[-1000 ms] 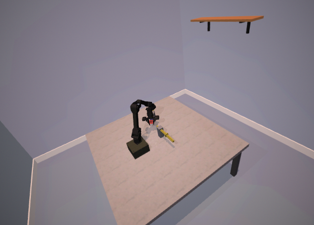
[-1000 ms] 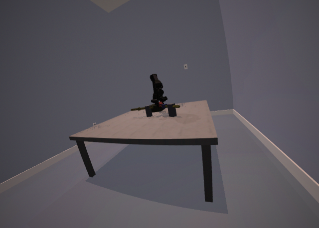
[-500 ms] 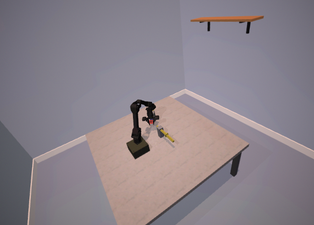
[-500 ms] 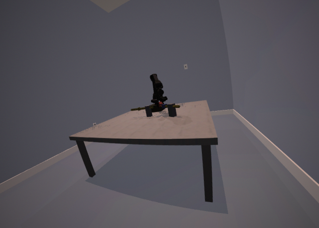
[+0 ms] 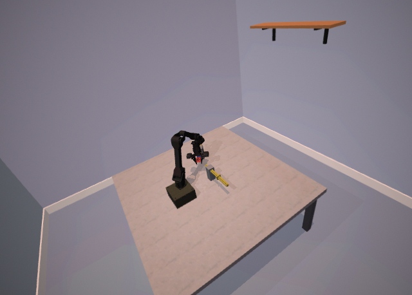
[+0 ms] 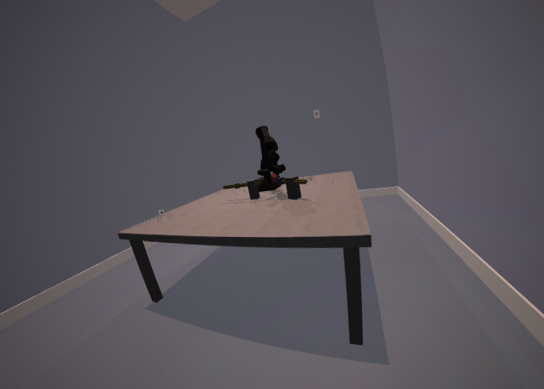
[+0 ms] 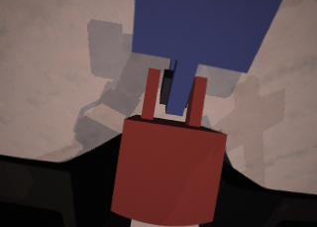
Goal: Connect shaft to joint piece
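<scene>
Joint piece (image 7: pixel 168 182) sat clamped in the gripper (image 7: pixel 170 207), held so it could be swung toward the second shaft (image 5: pixel 220 178).

No legible text, labels, brands, nos. or signs in any view. Checked: wall plate (image 6: pixel 316 113), upper centre of exterior view — blank, too small to show markings. Small white tag (image 6: pixel 161 211) at table (image 6: pixel 246 239) edge, left of centre, same view — nothing readable. Shelf (image 5: pixel 297 24), upper right of top view: bare surface, no lettering. Wrist view: plain red & blue surfaces, unmarked.
</scene>
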Controlling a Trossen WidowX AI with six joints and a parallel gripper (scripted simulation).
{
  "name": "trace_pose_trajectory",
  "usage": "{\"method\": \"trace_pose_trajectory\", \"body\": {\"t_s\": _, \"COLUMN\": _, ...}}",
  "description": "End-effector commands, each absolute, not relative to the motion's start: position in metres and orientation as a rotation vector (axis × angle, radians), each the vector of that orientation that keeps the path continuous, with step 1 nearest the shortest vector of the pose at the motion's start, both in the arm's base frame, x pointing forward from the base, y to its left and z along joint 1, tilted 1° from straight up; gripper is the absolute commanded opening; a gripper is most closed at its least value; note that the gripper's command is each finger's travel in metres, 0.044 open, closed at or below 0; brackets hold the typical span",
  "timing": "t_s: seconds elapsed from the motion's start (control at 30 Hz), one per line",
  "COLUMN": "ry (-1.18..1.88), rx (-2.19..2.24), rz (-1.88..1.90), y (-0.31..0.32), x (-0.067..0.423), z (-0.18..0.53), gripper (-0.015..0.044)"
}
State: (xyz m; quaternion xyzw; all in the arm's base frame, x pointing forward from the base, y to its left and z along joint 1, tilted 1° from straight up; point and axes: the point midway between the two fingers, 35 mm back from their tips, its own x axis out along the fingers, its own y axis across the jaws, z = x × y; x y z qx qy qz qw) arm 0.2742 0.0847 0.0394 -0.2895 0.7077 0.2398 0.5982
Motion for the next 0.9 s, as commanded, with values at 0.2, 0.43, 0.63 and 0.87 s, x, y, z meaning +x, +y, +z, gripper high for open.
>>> {"method": "trace_pose_trajectory", "body": {"t_s": 0.2, "ry": 1.643, "rx": -0.675, "rz": 0.556, "y": 0.0842, "x": 0.2738, "z": 0.0385, "gripper": 0.0182}}
{"method": "trace_pose_trajectory", "body": {"t_s": 0.43, "ry": 1.643, "rx": -0.675, "rz": 0.556, "y": 0.0842, "x": 0.2738, "z": 0.0385, "gripper": 0.0182}}
{"method": "trace_pose_trajectory", "body": {"t_s": 0.63, "ry": 1.643, "rx": -0.675, "rz": 0.556, "y": 0.0842, "x": 0.2738, "z": 0.0385, "gripper": 0.0182}}
{"method": "trace_pose_trajectory", "body": {"t_s": 0.87, "ry": 1.642, "rx": -0.672, "rz": 0.556, "y": 0.0847, "x": 0.2742, "z": 0.0394, "gripper": 0.0147}}
